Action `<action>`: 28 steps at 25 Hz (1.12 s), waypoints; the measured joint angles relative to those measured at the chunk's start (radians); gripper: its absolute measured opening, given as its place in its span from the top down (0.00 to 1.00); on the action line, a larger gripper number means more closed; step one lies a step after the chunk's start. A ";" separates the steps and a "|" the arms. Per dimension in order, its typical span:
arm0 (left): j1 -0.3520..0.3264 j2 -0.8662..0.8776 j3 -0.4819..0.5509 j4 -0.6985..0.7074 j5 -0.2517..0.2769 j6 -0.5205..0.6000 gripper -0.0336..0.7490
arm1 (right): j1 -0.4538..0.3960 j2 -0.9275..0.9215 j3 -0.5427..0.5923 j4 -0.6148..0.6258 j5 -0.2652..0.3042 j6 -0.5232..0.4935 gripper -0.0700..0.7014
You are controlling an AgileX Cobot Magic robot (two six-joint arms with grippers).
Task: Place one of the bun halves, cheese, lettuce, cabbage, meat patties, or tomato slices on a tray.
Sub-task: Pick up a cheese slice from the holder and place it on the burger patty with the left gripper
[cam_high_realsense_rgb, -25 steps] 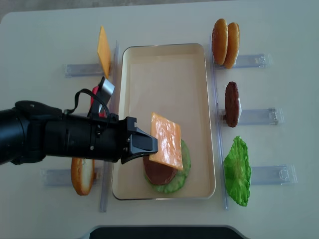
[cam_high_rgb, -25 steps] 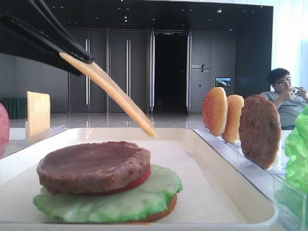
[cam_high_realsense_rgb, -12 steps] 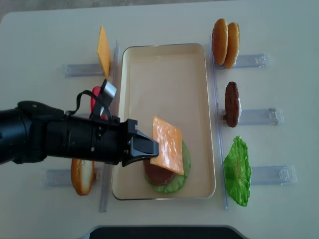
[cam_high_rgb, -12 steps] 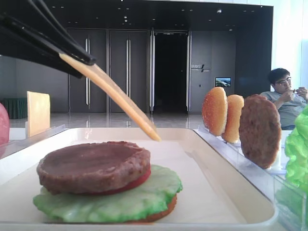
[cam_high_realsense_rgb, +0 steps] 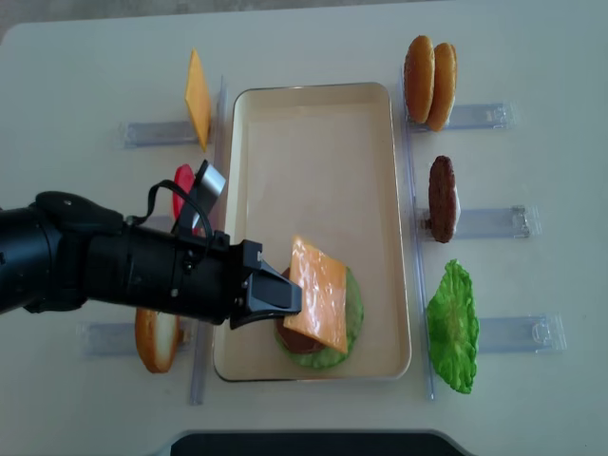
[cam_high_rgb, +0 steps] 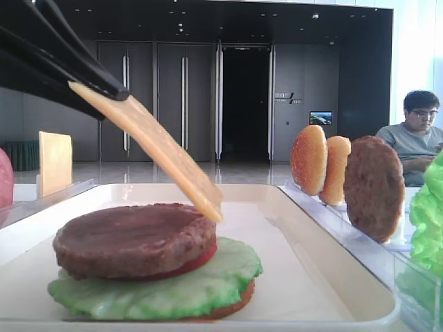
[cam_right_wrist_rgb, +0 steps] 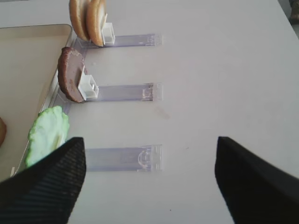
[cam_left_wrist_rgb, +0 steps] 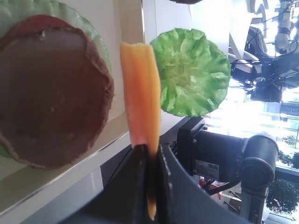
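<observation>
The cheese [cam_high_realsense_rgb: 318, 308] hangs tilted above the meat patty [cam_high_rgb: 135, 238] of the half-built burger near one end of the tray [cam_high_realsense_rgb: 313, 123], its lower edge just over the patty's rim. The left gripper [cam_high_realsense_rgb: 285, 296] is clamped tight on the slice's upper edge, jaws pressed flat on both faces. The right gripper [cam_right_wrist_rgb: 149, 182] hovers over the bare desk [cam_right_wrist_rgb: 224, 70] with jaws spread wide, holding nothing, near the lettuce [cam_right_wrist_rgb: 46, 133] in its clear rack.
</observation>
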 joint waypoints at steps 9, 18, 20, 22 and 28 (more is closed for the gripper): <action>0.000 0.000 0.000 0.006 -0.047 -0.012 0.93 | 0.000 0.000 0.000 0.000 0.000 0.000 0.21; 0.000 0.000 0.000 0.041 -0.080 -0.032 0.93 | 0.000 0.000 0.000 0.000 0.000 0.000 0.21; 0.000 0.000 0.000 0.044 -0.084 -0.033 0.93 | 0.000 0.000 0.000 0.000 0.000 0.000 0.21; 0.000 0.000 0.000 0.044 -0.084 -0.034 0.93 | 0.000 0.000 0.000 0.000 0.000 0.000 0.21; 0.000 0.000 0.000 0.046 -0.084 -0.058 0.93 | 0.000 0.000 0.000 0.000 0.000 0.000 0.21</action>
